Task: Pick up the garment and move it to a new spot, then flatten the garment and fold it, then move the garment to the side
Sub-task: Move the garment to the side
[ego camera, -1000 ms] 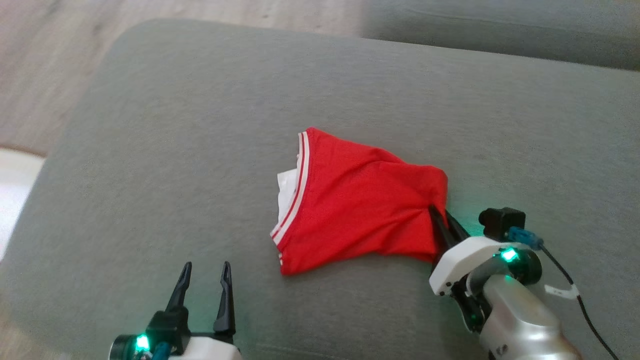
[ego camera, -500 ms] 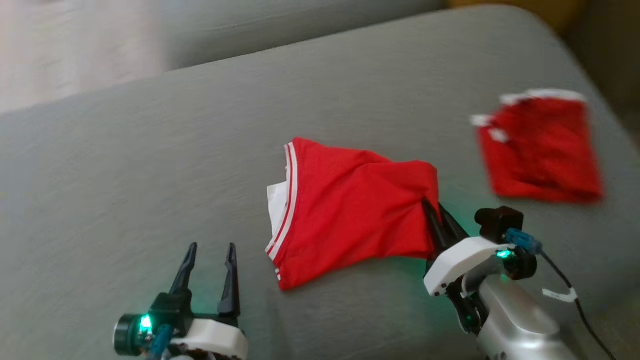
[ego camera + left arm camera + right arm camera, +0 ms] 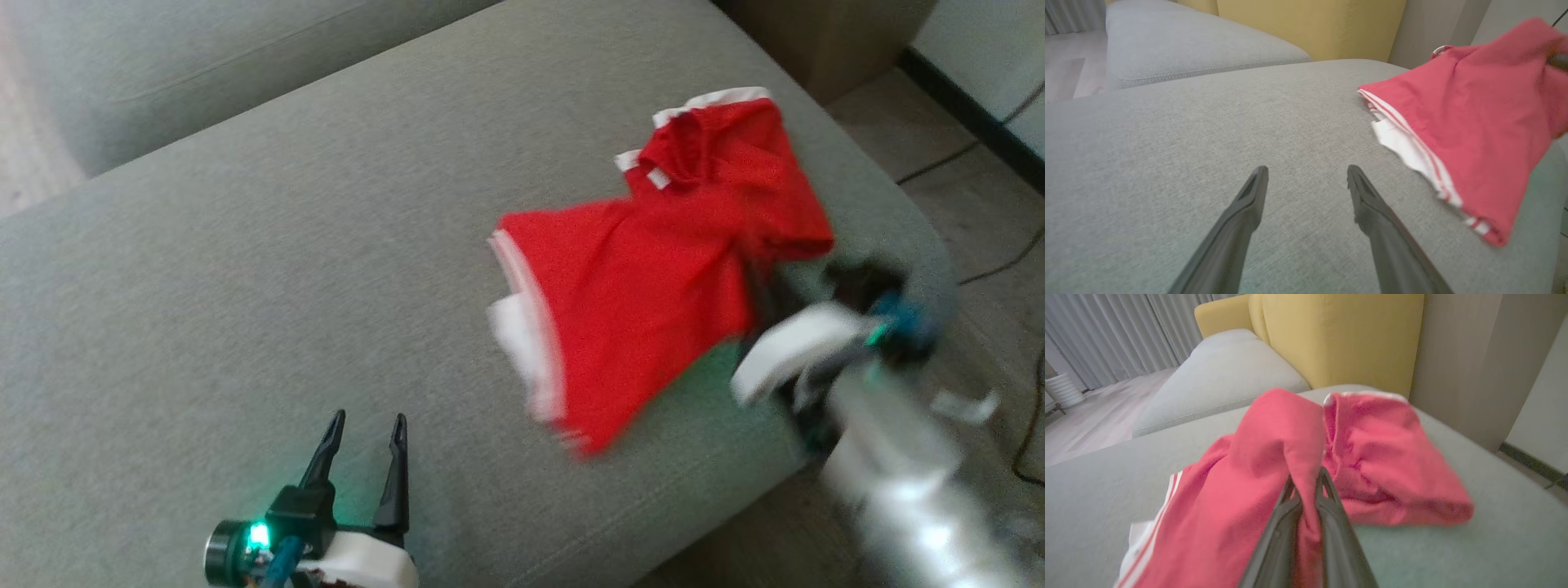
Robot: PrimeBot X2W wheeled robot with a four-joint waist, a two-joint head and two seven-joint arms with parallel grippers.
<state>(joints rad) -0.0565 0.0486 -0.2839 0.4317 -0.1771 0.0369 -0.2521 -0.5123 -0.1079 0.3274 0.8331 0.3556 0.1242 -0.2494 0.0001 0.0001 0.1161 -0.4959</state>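
Observation:
A red garment (image 3: 637, 302) with white-striped trim hangs tilted just above the grey sofa cushion (image 3: 245, 245), its white hem (image 3: 522, 327) toward the left. My right gripper (image 3: 755, 282), blurred in the head view, is shut on the garment's right edge; in the right wrist view red cloth (image 3: 1274, 457) is pinched between the closed fingers (image 3: 1290, 506) of this gripper (image 3: 1306, 477). My left gripper (image 3: 363, 429) stands open over bare cushion at the lower left, well apart from the garment (image 3: 1474, 122). Between its fingers (image 3: 1249, 204) there is nothing, as the left gripper (image 3: 1306, 173) shows.
A second red garment (image 3: 727, 155) with white trim lies crumpled at the cushion's far right end, right behind the held one (image 3: 1384, 457). The cushion's rounded right edge (image 3: 931, 245) drops to the floor with cables. A yellow chair (image 3: 1339, 335) stands beyond.
The head camera has swung right. My right gripper has carried the garment to the right, up against the second red garment. The left gripper stays open.

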